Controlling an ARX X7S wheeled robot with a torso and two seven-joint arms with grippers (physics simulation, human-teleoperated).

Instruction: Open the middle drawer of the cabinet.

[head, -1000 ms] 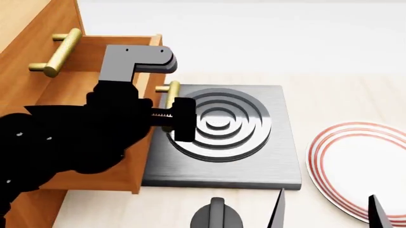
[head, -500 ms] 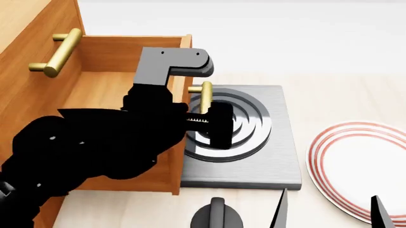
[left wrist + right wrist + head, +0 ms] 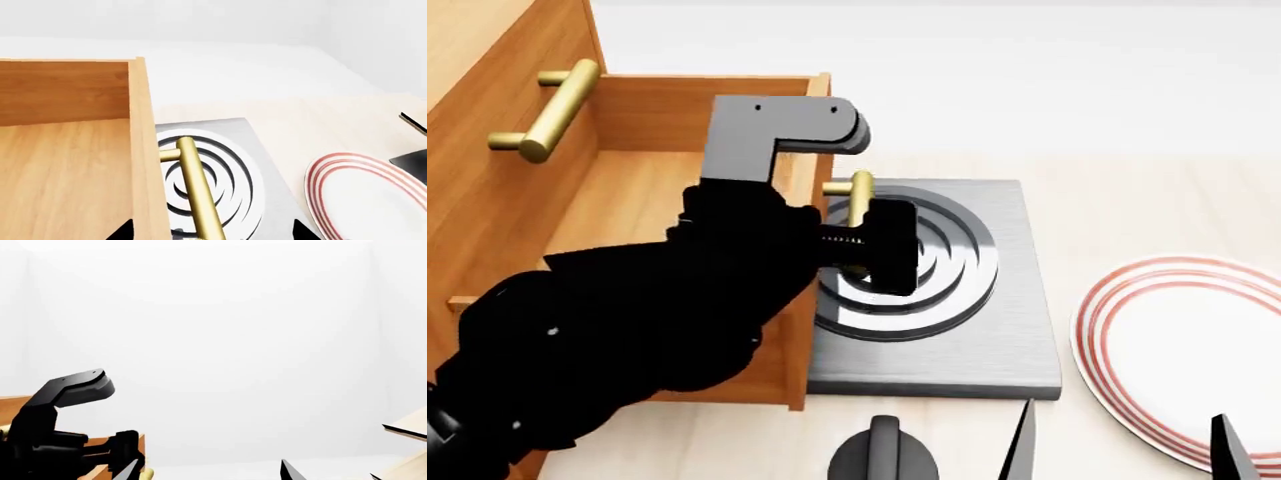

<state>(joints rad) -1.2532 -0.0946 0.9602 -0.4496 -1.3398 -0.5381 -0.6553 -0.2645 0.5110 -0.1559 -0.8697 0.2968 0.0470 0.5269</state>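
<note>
The cabinet [image 3: 501,205] stands at the left, its top handle [image 3: 547,110] in view. The middle drawer [image 3: 654,120] is pulled far out over the grey stove plate [image 3: 1014,340], showing lighter wood inside [image 3: 67,170]. Its brass bar handle [image 3: 857,195] sticks out from the drawer front. My left gripper [image 3: 847,250] is at that handle with its jaws wide apart. In the left wrist view [image 3: 213,232] one tip lies over the drawer's inside and the other beyond the handle [image 3: 197,185]. My right gripper [image 3: 1121,445] is open and empty at the lower right.
A white plate with red rings [image 3: 1174,340] lies right of the stove plate. A dark grey rounded object [image 3: 881,455] sits at the bottom edge. The drawer front [image 3: 807,300] overhangs the stove plate's left part. The lowest drawer is hidden beneath the middle drawer.
The drawer slid out to the right between one second and half a second ago, then stayed put. My left arm has shifted slightly back at the handle.
</note>
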